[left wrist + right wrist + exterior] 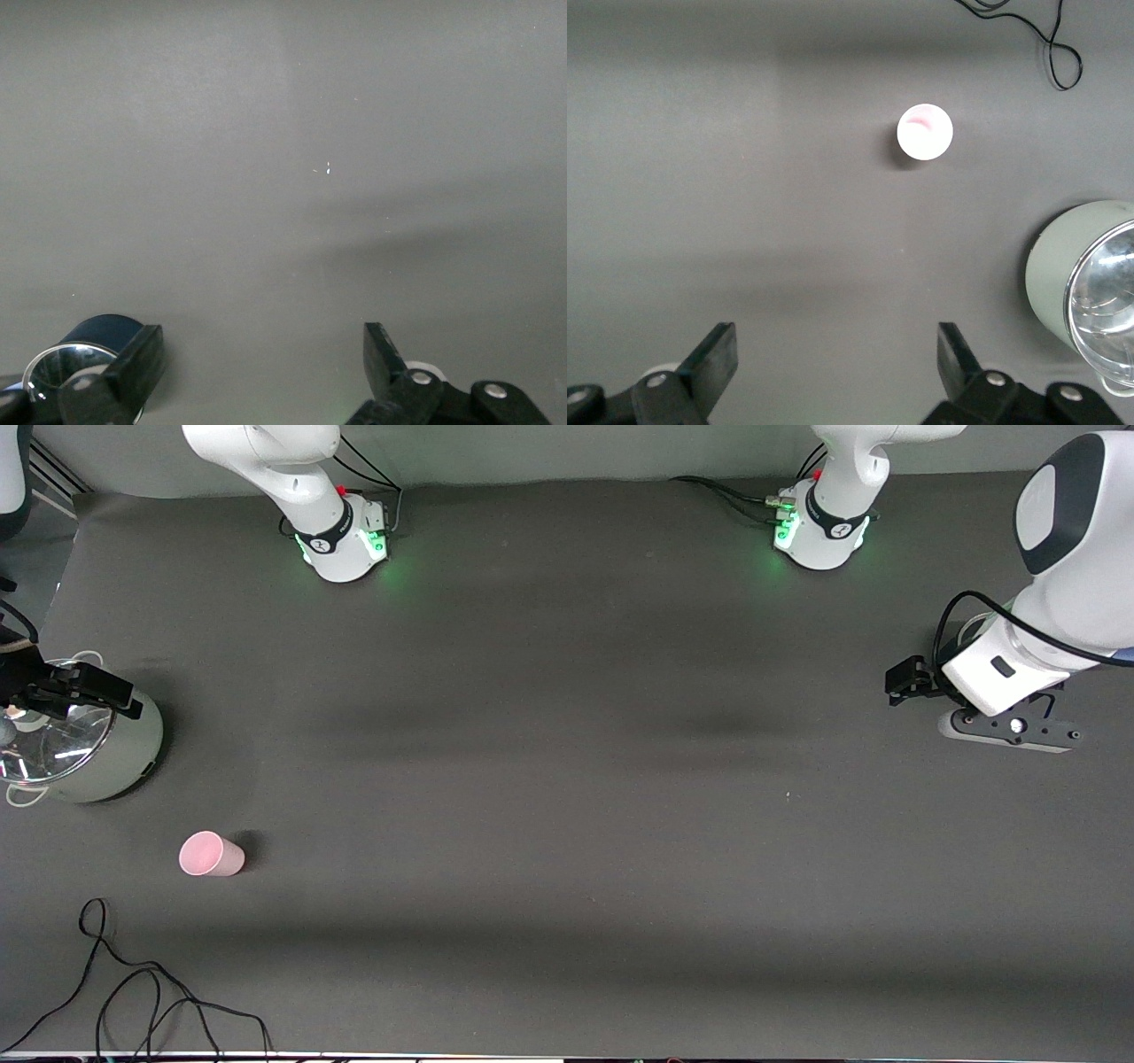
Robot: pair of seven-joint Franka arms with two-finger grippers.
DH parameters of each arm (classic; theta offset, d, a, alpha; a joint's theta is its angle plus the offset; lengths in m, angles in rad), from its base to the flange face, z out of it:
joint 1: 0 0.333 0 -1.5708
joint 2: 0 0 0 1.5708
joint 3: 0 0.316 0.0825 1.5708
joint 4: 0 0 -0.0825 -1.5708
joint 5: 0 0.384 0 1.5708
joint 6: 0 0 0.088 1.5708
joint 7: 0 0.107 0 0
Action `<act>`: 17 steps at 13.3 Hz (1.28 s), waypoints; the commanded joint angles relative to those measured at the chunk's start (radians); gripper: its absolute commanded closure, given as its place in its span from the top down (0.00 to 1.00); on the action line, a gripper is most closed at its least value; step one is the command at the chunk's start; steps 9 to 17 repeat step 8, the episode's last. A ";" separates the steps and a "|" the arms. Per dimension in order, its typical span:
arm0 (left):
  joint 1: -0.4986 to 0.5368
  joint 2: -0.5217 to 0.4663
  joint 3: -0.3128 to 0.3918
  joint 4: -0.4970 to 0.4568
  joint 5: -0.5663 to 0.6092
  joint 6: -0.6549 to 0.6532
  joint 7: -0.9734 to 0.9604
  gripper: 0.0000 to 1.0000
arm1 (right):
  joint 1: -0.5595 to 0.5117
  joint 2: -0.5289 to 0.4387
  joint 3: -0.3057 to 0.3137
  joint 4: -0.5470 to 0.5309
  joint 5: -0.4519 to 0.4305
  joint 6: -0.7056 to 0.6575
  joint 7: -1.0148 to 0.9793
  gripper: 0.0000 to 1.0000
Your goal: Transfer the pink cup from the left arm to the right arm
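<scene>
The pink cup point(211, 855) stands upright on the dark table toward the right arm's end, nearer to the front camera than the pot. In the right wrist view it point(925, 132) shows from above, mouth up. My right gripper point(97, 691) is open and empty, up over the table beside the pot; its fingers frame bare table in the right wrist view point(837, 354). My left gripper point(905, 682) is open and empty over bare table at the left arm's end, and the cup does not show in the left wrist view point(263, 354).
A pale metal pot point(142, 753) with a glass lid stands at the right arm's end of the table; it also shows in the right wrist view point(1050, 274). A loose black cable point(133, 992) lies at the table's front edge, nearer to the camera than the cup.
</scene>
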 commanded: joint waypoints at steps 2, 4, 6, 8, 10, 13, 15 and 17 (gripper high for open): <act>-0.001 0.002 0.000 0.014 0.000 -0.020 0.012 1.00 | 0.010 0.001 -0.007 0.000 -0.012 0.005 0.014 1.00; -0.001 0.002 0.002 0.015 0.000 -0.020 0.012 1.00 | 0.010 -0.001 -0.007 0.000 -0.012 0.004 0.011 1.00; -0.001 0.002 0.002 0.014 0.000 -0.020 0.012 1.00 | 0.008 -0.001 -0.007 -0.001 -0.012 0.000 0.014 1.00; -0.001 0.002 0.002 0.014 0.000 -0.020 0.012 1.00 | 0.005 -0.001 -0.007 -0.001 -0.010 -0.001 0.016 1.00; -0.001 0.002 0.002 0.014 0.000 -0.020 0.012 1.00 | 0.005 -0.001 -0.007 -0.001 -0.010 -0.001 0.016 1.00; -0.001 0.002 0.002 0.014 0.000 -0.020 0.012 1.00 | 0.005 -0.001 -0.007 -0.001 -0.010 -0.001 0.016 1.00; -0.001 0.002 0.002 0.014 0.000 -0.020 0.012 1.00 | 0.005 -0.001 -0.007 -0.001 -0.010 -0.001 0.016 1.00; -0.001 0.002 0.002 0.014 0.000 -0.020 0.012 1.00 | 0.005 -0.001 -0.007 -0.001 -0.010 -0.001 0.016 1.00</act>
